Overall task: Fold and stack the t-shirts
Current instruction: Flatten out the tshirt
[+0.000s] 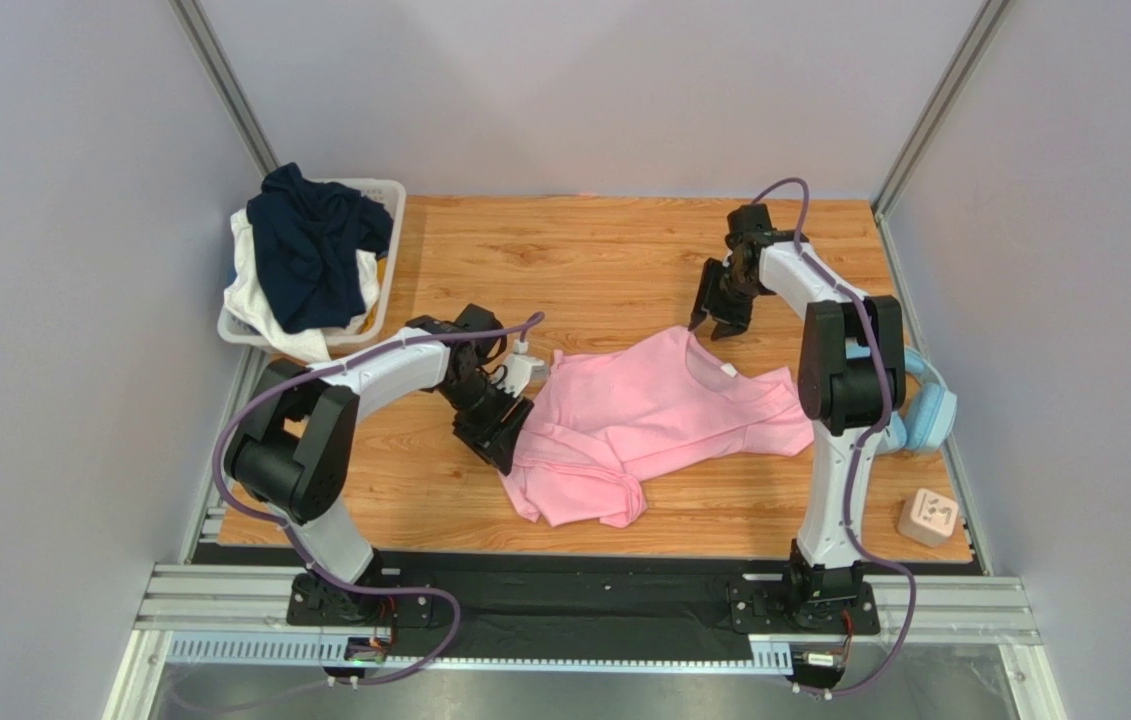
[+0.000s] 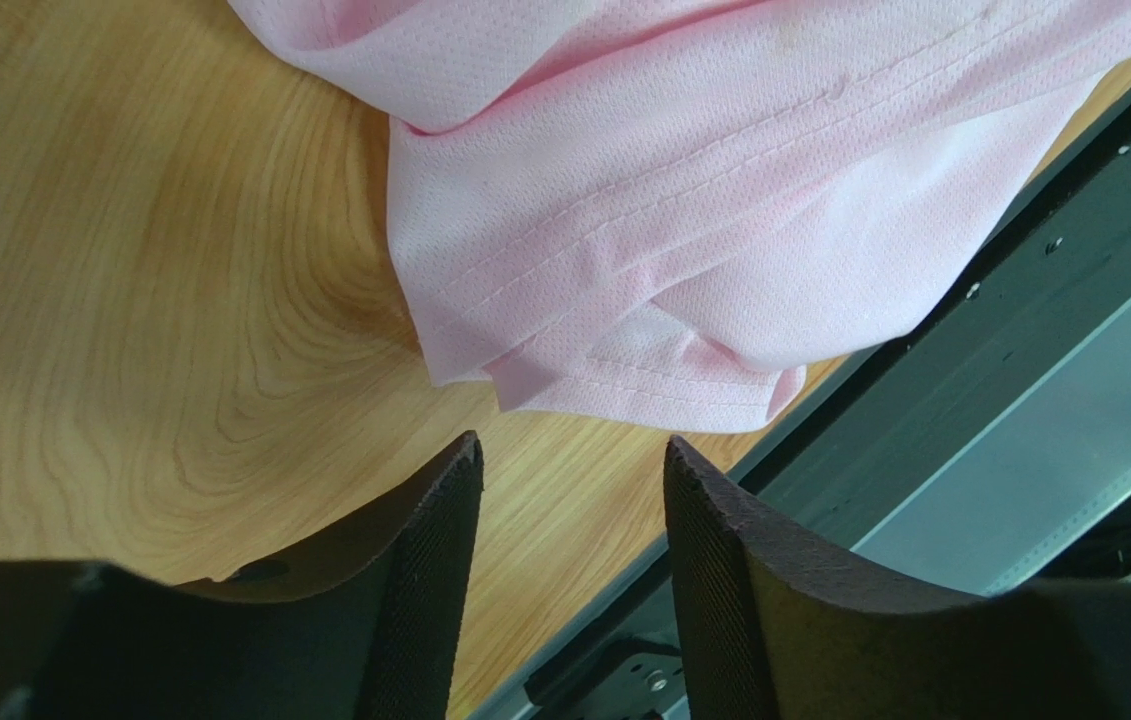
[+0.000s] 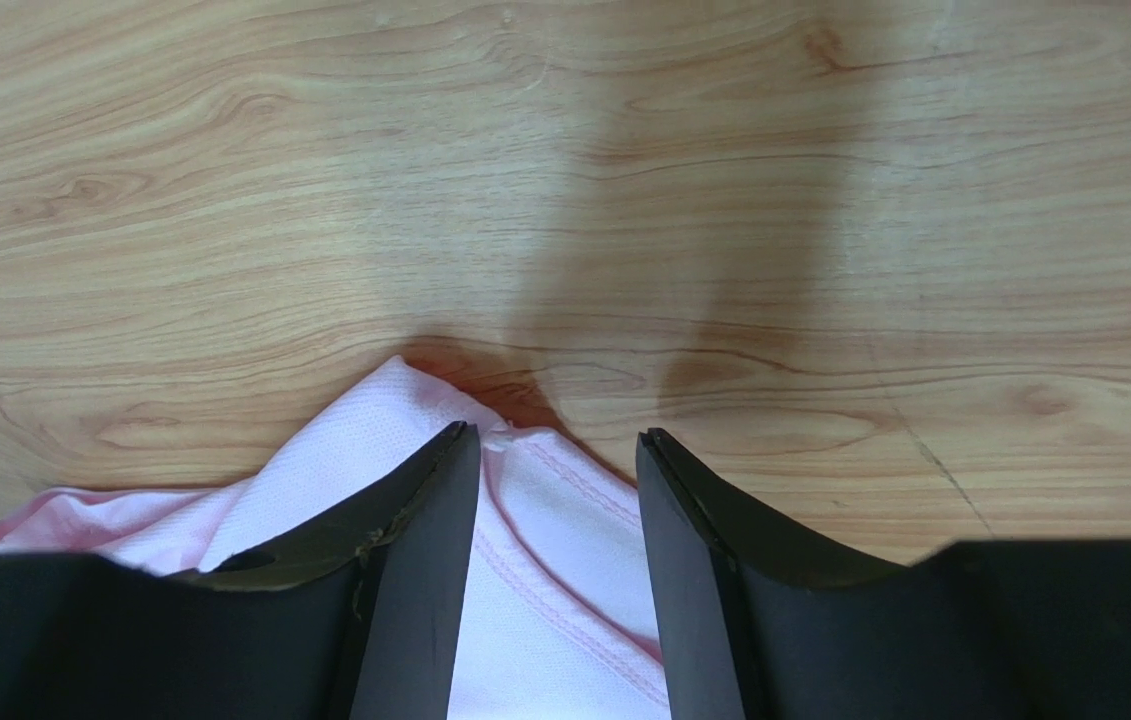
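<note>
One block (image 1: 929,516) bears unreadable marks; pink t-shirt (image 1: 646,420) crumpled.

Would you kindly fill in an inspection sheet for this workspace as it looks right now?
Surface: wooden table, no spills seen.
Job's things: pink t-shirt crumpled mid-table, unfolded; navy t-shirt heaped in the white basket over white cloth.
Clutter: light blue headphones and a small block at the right edge.
Tools: left tool open, just short of the pink shirt's edge; right tool open, above its far edge.
Cables: purple cables looped along both arms.
Surroundings: grey walls, metal rail at the near edge.
</note>
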